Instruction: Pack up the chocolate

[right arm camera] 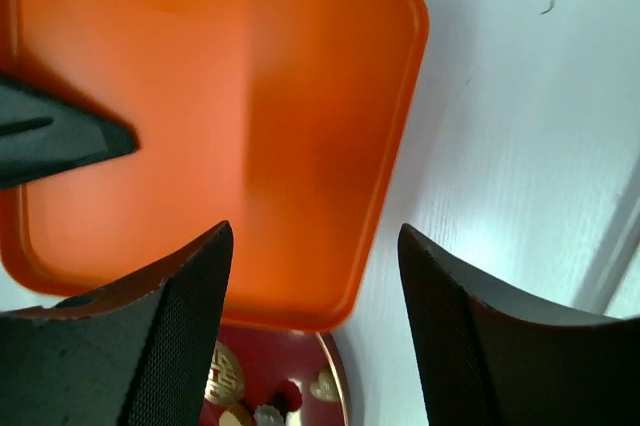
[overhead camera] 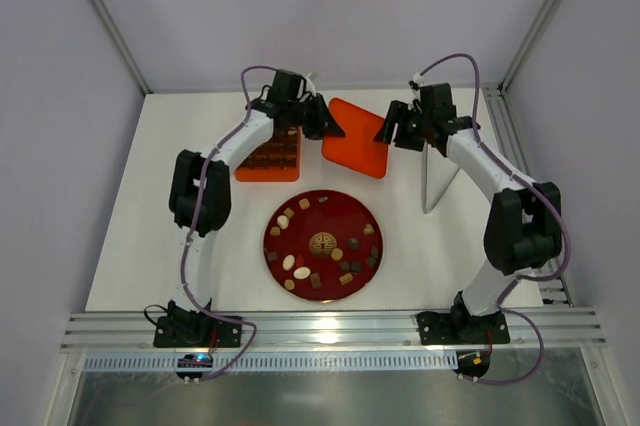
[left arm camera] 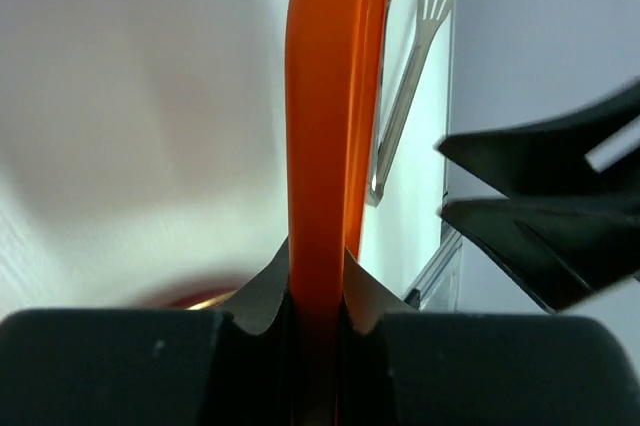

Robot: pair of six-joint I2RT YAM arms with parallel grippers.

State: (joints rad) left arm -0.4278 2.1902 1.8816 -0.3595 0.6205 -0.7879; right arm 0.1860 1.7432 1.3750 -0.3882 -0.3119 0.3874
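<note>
While the left gripper (overhead camera: 322, 124) is clamped on one edge of the orange lid (overhead camera: 358, 141), the lid sits at far-middle of the bench, just right of the orange box (overhead camera: 250, 176). It looks tilted; can't tell if any corner touches the bench. Left wrist view confirms the grip: lid edge-on, pinched between both fingers.

Right gripper (overhead camera: 392, 131) is spread wide and empty, poised at the lid's right side. Right wrist view shows no contact I can confirm.

Chocolates (overhead camera: 301, 272): most are on the red plate (overhead camera: 345, 208), mid-bench toward the near edge, a mix of dark, tan and cream pieces. The box, left of centre toward the far edge, seems to hold some dark pieces; count unreadable. Metal tongs (overhead camera: 432, 186) lie toward the right edge.

My read: the lid is being readied to close the box, though the plate is far from cleared. Can't tell whether the lid is being handed across.

Next move, my guess: bring the lid left to the orange box, with both grippers at it. That needs a low, level release onto the box.
</note>
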